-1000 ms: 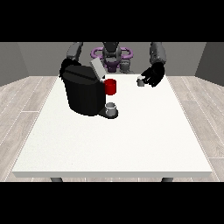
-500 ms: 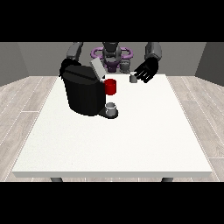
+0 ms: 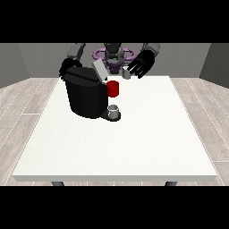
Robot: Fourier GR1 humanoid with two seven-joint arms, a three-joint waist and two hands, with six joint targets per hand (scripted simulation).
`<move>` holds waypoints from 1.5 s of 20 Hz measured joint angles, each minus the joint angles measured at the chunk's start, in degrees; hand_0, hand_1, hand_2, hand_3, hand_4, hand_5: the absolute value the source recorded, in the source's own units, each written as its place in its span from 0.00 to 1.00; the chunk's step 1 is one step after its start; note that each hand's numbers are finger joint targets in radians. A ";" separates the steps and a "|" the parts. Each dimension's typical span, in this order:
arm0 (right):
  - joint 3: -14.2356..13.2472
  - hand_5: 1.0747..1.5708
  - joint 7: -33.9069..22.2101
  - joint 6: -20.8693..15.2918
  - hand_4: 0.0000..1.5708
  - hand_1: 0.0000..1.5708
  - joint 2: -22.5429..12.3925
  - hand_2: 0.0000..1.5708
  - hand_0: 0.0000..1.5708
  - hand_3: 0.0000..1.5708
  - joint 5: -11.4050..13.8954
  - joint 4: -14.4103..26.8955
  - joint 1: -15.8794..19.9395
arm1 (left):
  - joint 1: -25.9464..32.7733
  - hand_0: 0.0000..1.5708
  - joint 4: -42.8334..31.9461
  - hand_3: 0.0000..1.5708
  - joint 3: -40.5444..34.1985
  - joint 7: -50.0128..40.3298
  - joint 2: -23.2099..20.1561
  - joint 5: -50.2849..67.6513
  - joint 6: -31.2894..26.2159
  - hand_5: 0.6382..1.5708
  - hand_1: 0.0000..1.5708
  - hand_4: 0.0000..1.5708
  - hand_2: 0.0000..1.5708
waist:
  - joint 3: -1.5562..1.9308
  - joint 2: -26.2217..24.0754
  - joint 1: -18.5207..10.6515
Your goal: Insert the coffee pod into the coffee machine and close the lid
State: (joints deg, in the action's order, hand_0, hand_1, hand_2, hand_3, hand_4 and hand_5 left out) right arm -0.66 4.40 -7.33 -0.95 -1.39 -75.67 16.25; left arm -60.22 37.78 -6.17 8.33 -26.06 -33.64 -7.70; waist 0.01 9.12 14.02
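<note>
The hand at the view's right [image 3: 142, 64] hangs above the surface [image 3: 147, 134] at about one o'clock from the coffee machine [image 3: 86, 93], with the small grey coffee pod [image 3: 126, 74] pinched at the tips of its curled fingers. The pod is clear of the surface and just beside the machine's raised lid [image 3: 99, 70], which stands tilted open. The step in hand looks like the carry — bringing the pod over to the open top. Next, the pod needs lining up over the opening under the lid and lowering in before release. The hand at the view's left [image 3: 67, 67] sits behind the machine at eleven o'clock — whether its fingers are open or closed cannot be told.
</note>
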 measured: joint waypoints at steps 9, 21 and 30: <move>-0.28 1.00 -1.54 -0.99 0.33 0.00 -1.04 0.00 0.00 0.00 0.96 -2.25 3.23 | -5.43 0.81 -0.95 0.79 -1.02 -1.69 -1.43 -0.83 -0.16 1.00 0.81 0.31 0.83 | 0.00 3.66 2.84; -2.02 1.00 -1.07 -1.23 0.34 0.00 -1.64 0.00 0.00 0.00 0.17 -2.22 3.52 | -7.10 0.80 -1.53 0.77 -0.59 -2.34 0.52 -2.04 0.17 1.00 0.80 0.33 0.83 | 0.01 5.17 2.83; -1.99 1.00 -1.76 -1.47 0.34 0.00 -1.17 0.00 0.00 0.00 -0.31 -3.34 2.75 | -6.05 0.76 -2.18 0.76 -0.03 -0.88 1.92 -3.08 0.94 1.00 0.76 0.33 0.81 | 0.01 5.08 2.76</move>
State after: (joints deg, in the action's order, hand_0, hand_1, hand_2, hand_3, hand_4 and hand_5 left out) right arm -2.65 2.64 -8.79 -2.12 -1.70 -79.02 19.00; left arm -66.27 35.60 -6.20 7.46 -24.14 -36.72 -6.77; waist 0.01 14.20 16.78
